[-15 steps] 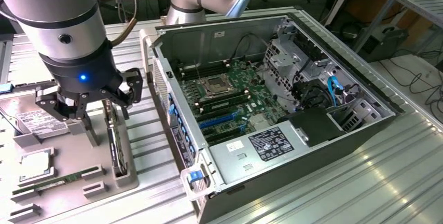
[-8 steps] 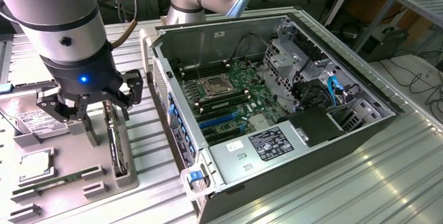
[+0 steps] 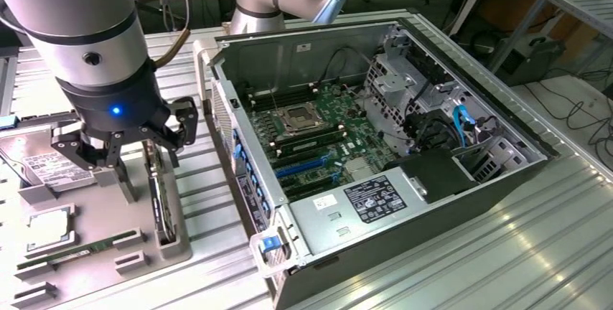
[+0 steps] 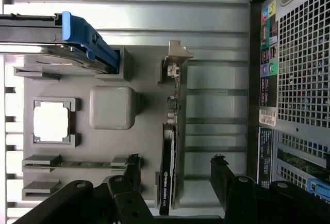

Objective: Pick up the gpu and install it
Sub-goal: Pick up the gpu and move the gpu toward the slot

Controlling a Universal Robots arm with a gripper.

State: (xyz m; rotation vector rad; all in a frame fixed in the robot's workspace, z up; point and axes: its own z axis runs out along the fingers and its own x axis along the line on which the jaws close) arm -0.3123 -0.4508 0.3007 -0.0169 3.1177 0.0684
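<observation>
The gpu (image 4: pixel 168 177) is a slim, dark circuit card standing on its long edge in a slot of the grey holder tray (image 4: pixel 147 131), just beside the open computer case (image 4: pixel 299 53). A silvery metal bracket (image 4: pixel 177 58) caps one end.

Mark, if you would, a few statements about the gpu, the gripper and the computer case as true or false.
1. The gpu stands on edge in a slot of the grey holder. True.
2. The gripper is shut on the gpu. False: it is open, with one finger on each side of the card and a gap to each.
3. The computer case is open, with its motherboard showing. True.
4. The gpu is already seated on the motherboard. False: it sits in the grey holder, outside the case.
5. A memory stick lies in the grey holder. True.
</observation>
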